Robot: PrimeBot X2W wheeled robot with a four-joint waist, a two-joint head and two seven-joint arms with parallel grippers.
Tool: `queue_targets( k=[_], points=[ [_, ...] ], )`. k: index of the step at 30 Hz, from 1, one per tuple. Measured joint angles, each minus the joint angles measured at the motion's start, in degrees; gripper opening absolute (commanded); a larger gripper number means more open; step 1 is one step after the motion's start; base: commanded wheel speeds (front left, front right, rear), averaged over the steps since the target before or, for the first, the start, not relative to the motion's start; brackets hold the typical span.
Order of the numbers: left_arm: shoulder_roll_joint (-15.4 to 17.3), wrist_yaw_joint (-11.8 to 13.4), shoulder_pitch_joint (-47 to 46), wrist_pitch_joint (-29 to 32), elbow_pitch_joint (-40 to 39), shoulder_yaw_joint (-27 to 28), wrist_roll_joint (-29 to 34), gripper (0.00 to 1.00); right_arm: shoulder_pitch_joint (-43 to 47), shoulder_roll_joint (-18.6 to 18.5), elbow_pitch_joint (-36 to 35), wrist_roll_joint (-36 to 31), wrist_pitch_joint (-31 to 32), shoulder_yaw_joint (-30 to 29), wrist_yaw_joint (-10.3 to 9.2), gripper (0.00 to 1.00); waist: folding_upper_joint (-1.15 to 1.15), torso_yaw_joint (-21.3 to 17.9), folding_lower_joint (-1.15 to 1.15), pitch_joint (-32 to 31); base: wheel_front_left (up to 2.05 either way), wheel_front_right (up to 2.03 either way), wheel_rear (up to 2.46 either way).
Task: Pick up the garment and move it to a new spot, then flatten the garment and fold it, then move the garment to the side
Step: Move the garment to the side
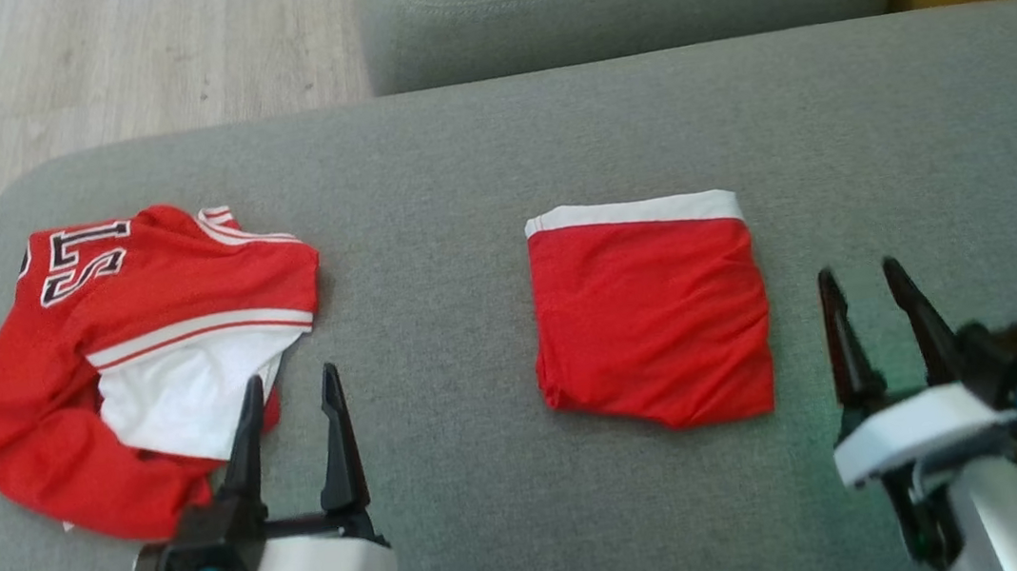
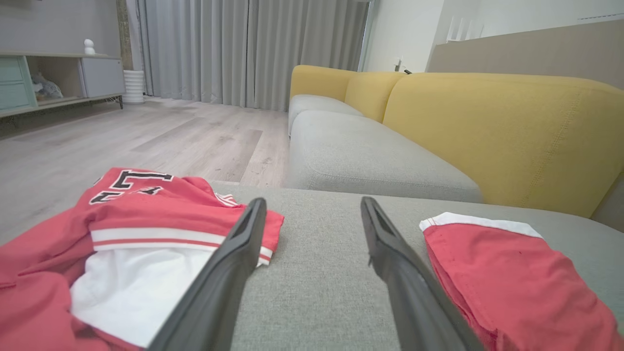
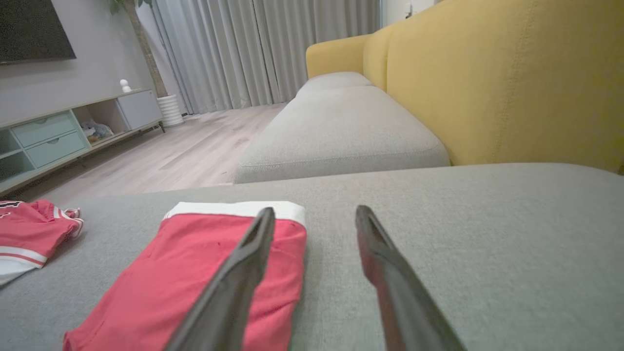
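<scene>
**Item 1, shorts** (image 1: pixel 651 317): red with a white waistband, folded to a neat square. They lie flat on the grey cushion (image 1: pixel 493 153), right of centre in the head view, and nothing touches them. I judge this the garment in hand, with picking up, flattening and folding done. What may remain is the shift to the side, unless this spot already counts as that; I cannot tell.

**Item 2, right gripper** (image 1: pixel 856 270): lower right of the head view, just beside the shorts' right edge and apart from the cloth. Its fingers are spread with nothing between them, and its wrist view shows part of the shorts and bare cushion beyond the gap.

**Item 3, left gripper** (image 1: pixel 289 377): lower left, fingers wide apart and empty. One finger crosses the jersey's near edge in the picture; I cannot tell whether it touches.

**Item 4, jersey** (image 1: pixel 143 356): red and white with black lettering, crumpled in a heap at the left of the cushion, well apart from the shorts. It is neither flattened nor folded. If it is on my list too, all its steps are left.

**Item 5, surroundings**: wood floor (image 1: pixel 110 63) at upper left; yellow backrest (image 2: pixel 512 126) at the right of the left wrist view.
</scene>
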Motion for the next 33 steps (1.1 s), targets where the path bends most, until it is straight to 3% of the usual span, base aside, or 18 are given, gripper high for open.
queue_targets(
  k=[7, 18, 24, 33],
  points=[
    [0.02, 0.04, 2.29, 0.0, -0.01, -0.43, -0.97, 1.0, 5.55, 0.6, -1.79, 0.01, 0.0, -0.42, 0.0, 1.0, 0.0, -0.45, 0.0, -1.29, 0.0, 0.0, 0.0],
    [0.04, 0.02, 2.7, 0.01, 0.08, -0.6, -0.97, 1.0, 4.8, 0.63, -1.36, 0.52, 0.0, -0.63, 0.0, 1.0, 0.0, 0.27, 0.01, -0.67, 0.0, 0.0, 0.0],
    [0.04, 0.03, 0.97, 0.0, -0.1, -1.58, -0.97, 1.0, -0.66, 0.63, 4.06, 1.56, 0.19, -0.59, 0.0, 1.0, 0.0, 1.92, 0.02, 1.39, 0.0, 0.0, 0.0],
    [0.05, 0.52, -1.07, 0.0, 0.03, -3.99, -1.98, 1.0, -7.39, 0.6, 16.63, 5.72, 5.97, -0.89, 0.0, 1.0, 0.0, 6.11, 0.02, 4.41, 0.0, 0.0, 0.0]
  ],
)
